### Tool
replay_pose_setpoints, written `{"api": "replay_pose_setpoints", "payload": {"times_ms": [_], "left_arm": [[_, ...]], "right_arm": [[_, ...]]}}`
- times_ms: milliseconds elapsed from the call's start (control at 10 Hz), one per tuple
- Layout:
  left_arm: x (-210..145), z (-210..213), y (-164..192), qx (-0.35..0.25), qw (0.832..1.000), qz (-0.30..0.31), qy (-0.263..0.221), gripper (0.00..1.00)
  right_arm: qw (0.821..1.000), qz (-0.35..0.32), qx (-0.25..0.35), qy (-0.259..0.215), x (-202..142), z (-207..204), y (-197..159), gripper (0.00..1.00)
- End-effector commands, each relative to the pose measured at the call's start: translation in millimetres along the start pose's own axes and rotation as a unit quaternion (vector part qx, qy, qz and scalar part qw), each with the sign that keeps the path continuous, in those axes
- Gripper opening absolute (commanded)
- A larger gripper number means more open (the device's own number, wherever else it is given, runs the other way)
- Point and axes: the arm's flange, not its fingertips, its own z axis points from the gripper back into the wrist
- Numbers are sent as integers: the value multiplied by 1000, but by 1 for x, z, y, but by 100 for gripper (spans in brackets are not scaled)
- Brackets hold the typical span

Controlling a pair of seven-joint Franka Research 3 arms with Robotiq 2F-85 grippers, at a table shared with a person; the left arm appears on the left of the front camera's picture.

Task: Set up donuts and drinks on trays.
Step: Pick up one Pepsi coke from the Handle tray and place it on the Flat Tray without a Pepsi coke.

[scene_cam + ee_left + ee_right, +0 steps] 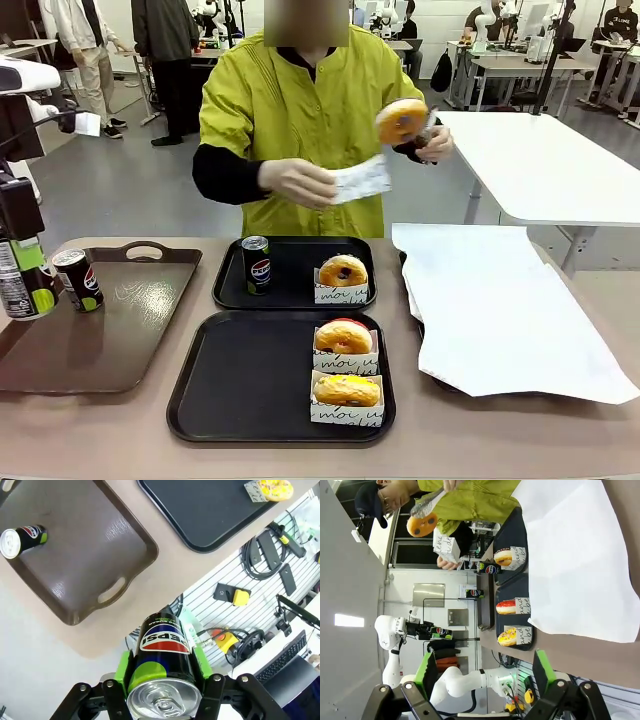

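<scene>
Two donuts [345,362] in near tray [240,385]

The scene is lit brightly and evenly from overhead, so only soft, short shadows are cast on the table [130,420]. Pale glare is seen on the glossy brown tray [95,330] near its far edge, and a sheen on the can top [164,699] in the left wrist view. Straight lines are bent toward the edges of both wrist views. The front view is mostly sharp
</scene>
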Motion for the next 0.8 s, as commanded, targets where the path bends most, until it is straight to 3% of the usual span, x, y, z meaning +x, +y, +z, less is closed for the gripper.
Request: {"api": "replay_pose_setpoints", "payload": {"times_ms": [0,700], "left_arm": [[-3,5,-2,0,1000,-3,-1,59],[-1,1,-1,0,1000,0,0,59]], "right_arm": [[1000,2,3,0,0,0,1,100],[1000,2,3,0,0,0,1,100]]}}
